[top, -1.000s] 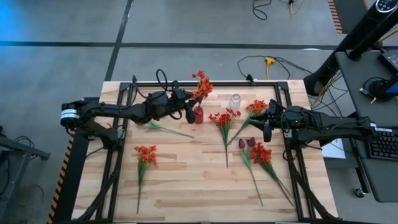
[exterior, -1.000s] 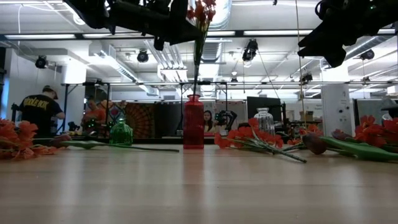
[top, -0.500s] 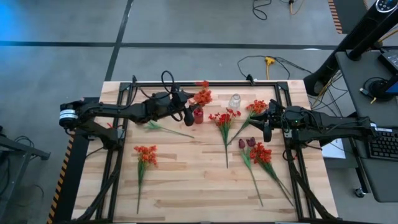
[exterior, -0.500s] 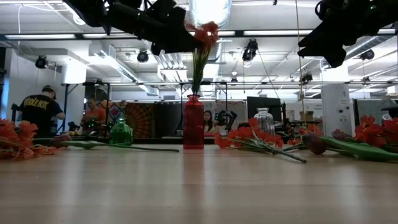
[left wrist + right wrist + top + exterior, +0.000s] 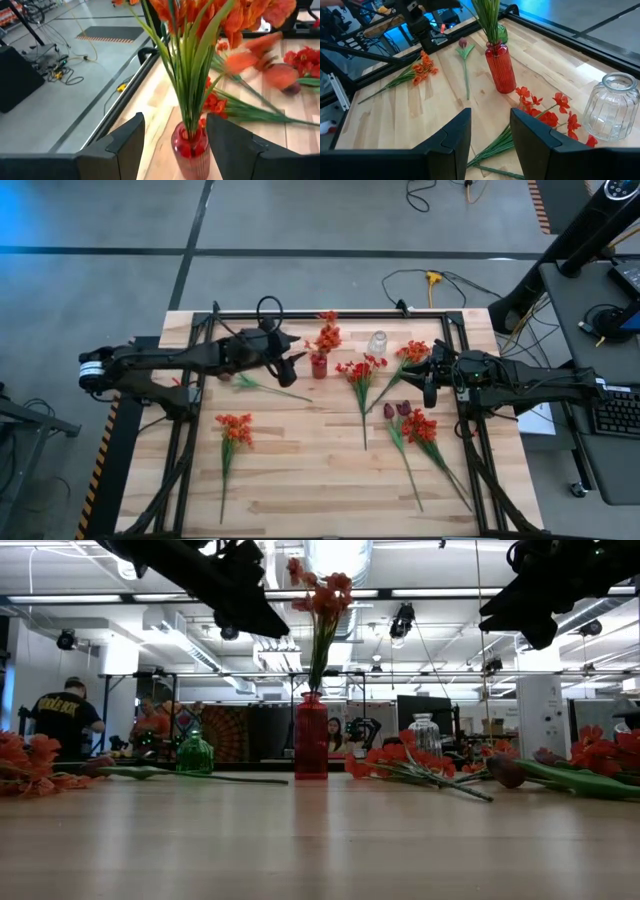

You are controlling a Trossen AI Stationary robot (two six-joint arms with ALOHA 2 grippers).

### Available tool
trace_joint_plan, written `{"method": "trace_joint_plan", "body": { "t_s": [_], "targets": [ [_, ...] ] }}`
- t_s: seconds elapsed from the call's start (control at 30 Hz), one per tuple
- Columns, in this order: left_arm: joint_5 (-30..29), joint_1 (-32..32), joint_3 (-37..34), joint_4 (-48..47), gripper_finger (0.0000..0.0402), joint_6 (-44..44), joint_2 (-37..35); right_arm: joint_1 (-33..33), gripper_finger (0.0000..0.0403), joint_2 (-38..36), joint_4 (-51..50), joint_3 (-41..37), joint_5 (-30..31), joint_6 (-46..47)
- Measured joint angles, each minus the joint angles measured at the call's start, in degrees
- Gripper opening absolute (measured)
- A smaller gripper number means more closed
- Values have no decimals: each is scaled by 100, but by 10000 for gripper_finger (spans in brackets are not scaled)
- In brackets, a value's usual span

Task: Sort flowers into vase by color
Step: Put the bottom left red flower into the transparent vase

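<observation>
High view: left hand [image 5: 290, 363] sits just left of the red vase [image 5: 319, 364] at the far middle of the counter [image 5: 300, 470], fingers spread, holding nothing. Left wrist view shows the vase [image 5: 190, 148] between the two fingers [image 5: 118, 145], not touching either.

Orange stem [image 5: 326, 337] stands upright in the red vase; low view has the bloom [image 5: 320, 595] well above the neck [image 5: 311, 735].

Other flowers lie flat on the counter:
- orange bunch [image 5: 235, 428] near left
- maroon stem [image 5: 262, 385] just near the left hand
- red bunch [image 5: 360, 370] right of the red vase
- orange bloom [image 5: 413, 351] far right, near the clear jar [image 5: 378, 342]
- maroon buds [image 5: 396, 410] and red bunch [image 5: 420, 426] near right

Green vase [image 5: 194, 755] shows in the low view, left of centre, and in the right wrist view, just behind the red vase.

Right hand [image 5: 430, 383] waits over the right edge, by the orange bloom. Fingers [image 5: 445, 140] spread, empty.

People stand in the room beyond [image 5: 62, 720].
</observation>
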Motion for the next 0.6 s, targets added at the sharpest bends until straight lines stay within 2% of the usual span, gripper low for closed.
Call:
{"method": "trace_joint_plan", "body": {
  "t_s": [0.1,0.23,0.37,0.5,0.6],
  "targets": [
    [-23,-2,0,-302,194,218,-222,-1,128,-1,4,0,53,87],
    [-421,-4,0,-549,194,442,-491,-1,128,27,-35,0,193,678],
    [-477,0,2,-888,194,432,-687,-1,128,175,-51,8,129,1294],
    [-965,-7,-8,-1204,194,-139,-797,-1,127,544,-156,156,-94,1539],
    [-820,-73,-27,-1631,194,-632,-834,-1,128,921,-218,324,-215,1545]
  ]
}}
